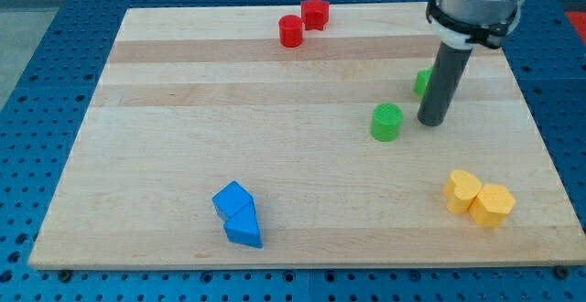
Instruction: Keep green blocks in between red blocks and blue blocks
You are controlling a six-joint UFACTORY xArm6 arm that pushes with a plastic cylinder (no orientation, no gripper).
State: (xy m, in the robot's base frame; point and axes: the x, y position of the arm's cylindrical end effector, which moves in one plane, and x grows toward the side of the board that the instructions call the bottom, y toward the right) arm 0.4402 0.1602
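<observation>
Standing on the board (183, 137) in the view's right half, the rod came down from the arm's grey housing and ended at my tip (431, 122). There was no claw on this arm, so nothing to spread, press together or pinch: just the bare rod.

A green cylinder (386, 122) sat just to the left of my tip, near it, with a thin strip of wood showing between them. A 2nd green block (421, 82) lay behind the rod, toward the view's top; only its left edge showed past the rod, so I could not tell its shape, nor whether the rod touched it.

The 2 red blocks were at the view's top, about at the centre: a red cylinder (290, 31) and, just beside it on the right and slightly higher, a red block (315, 13) with a faceted top. They looked to be touching or very nearly so.

The 2 blue blocks lay well apart from everything else, near the view's bottom left: a blue cube (232, 199) resting against a blue wedge (244, 228) below it.

At the view's lower right, 2 yellow blocks sat pressed together, a rounded one (462, 190) and a hexagonal one (493, 204).
</observation>
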